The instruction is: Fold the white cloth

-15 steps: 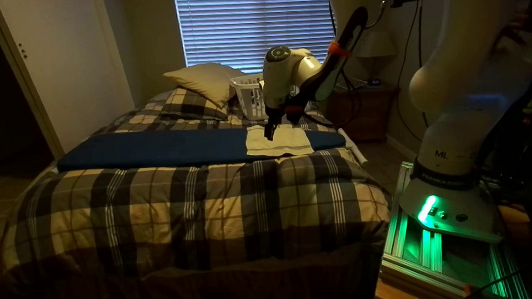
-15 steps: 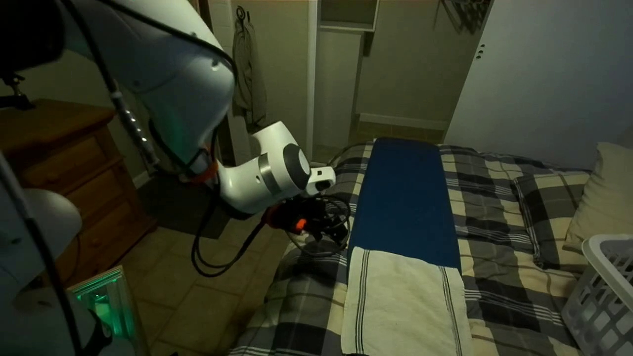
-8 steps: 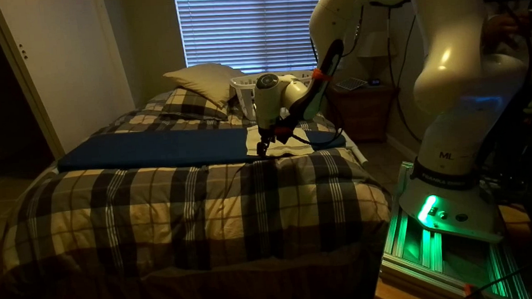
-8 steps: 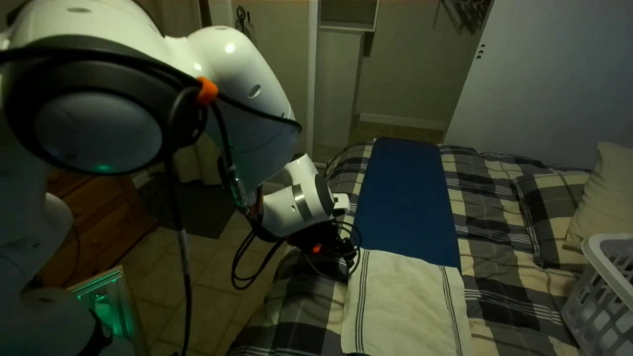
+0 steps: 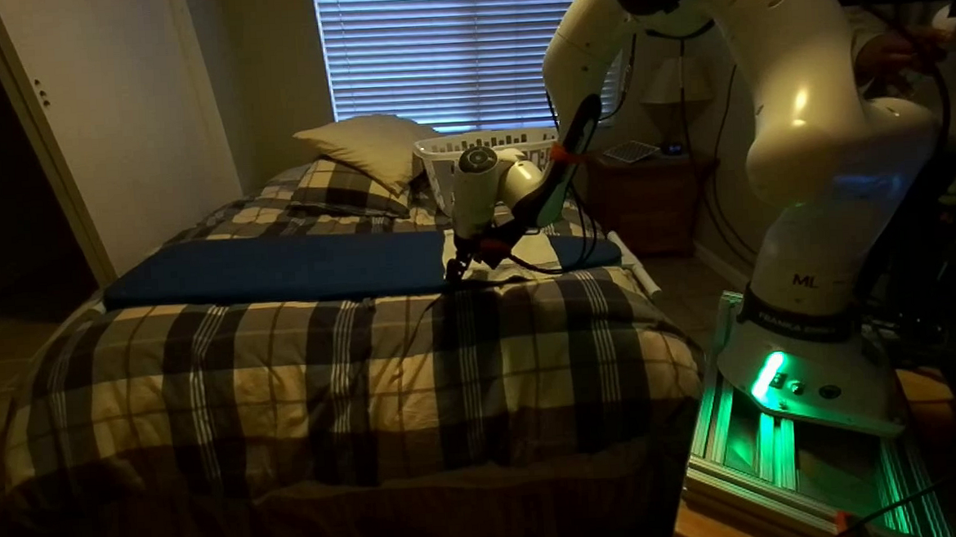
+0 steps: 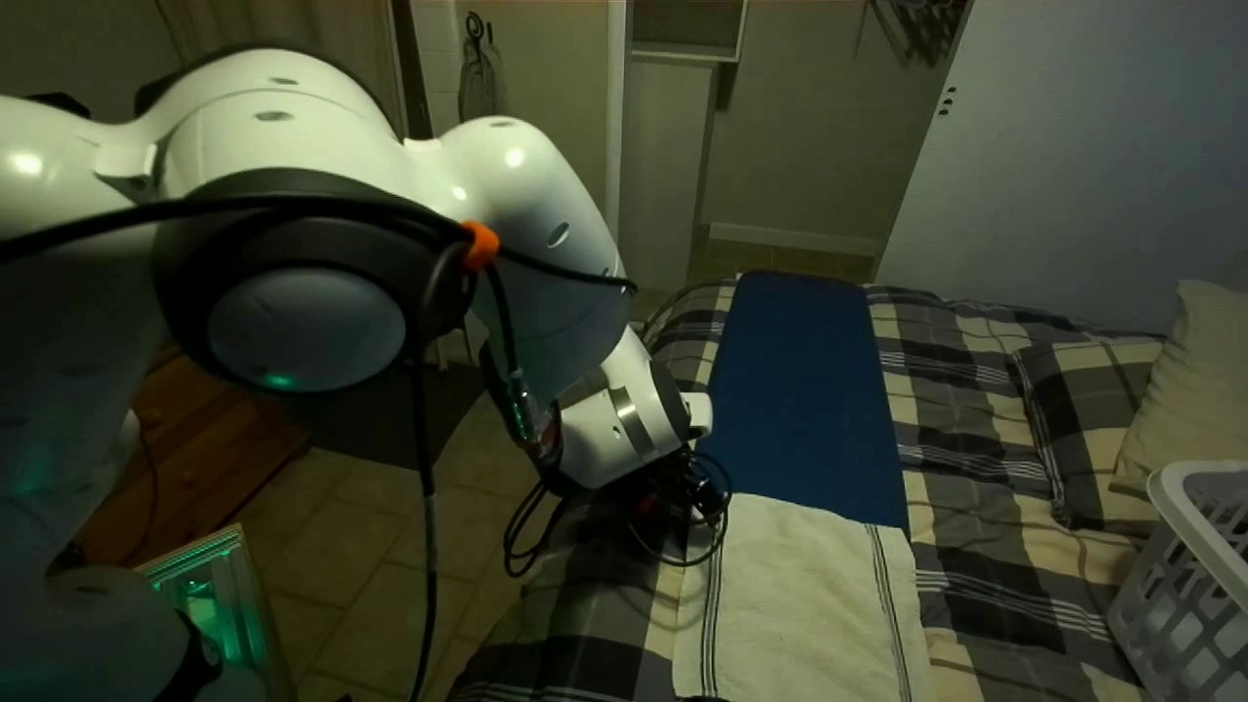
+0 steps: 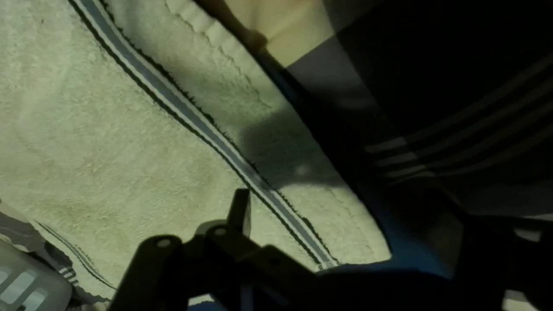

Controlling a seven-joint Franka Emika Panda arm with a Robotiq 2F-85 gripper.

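Observation:
The white cloth [image 5: 544, 251] lies flat and a little rumpled across the long dark blue board-like surface [image 5: 298, 266] on the bed. In an exterior view the cloth [image 6: 809, 595] shows dark stripes near two opposite edges. In the wrist view the cloth [image 7: 129, 164] fills the left side, with one corner lying between the fingers. My gripper [image 7: 341, 196] is open and empty, its fingers spread on either side of that corner. In both exterior views the gripper [image 5: 455, 270] is low at the cloth's corner near the bed's front. Whether the fingertips touch anything cannot be told.
A white lattice laundry basket [image 6: 1185, 585] stands on the bed behind the cloth, close to the arm in an exterior view. A plump pillow [image 5: 373, 143] and a plaid pillow [image 5: 347, 185] lie beside it. Plaid bedding [image 5: 287, 377] surrounds the blue surface. Cables hang from the arm.
My gripper has moved down from above the cloth to its corner, toward the bed's front edge and leftward in an exterior view. The cloth has not visibly moved.

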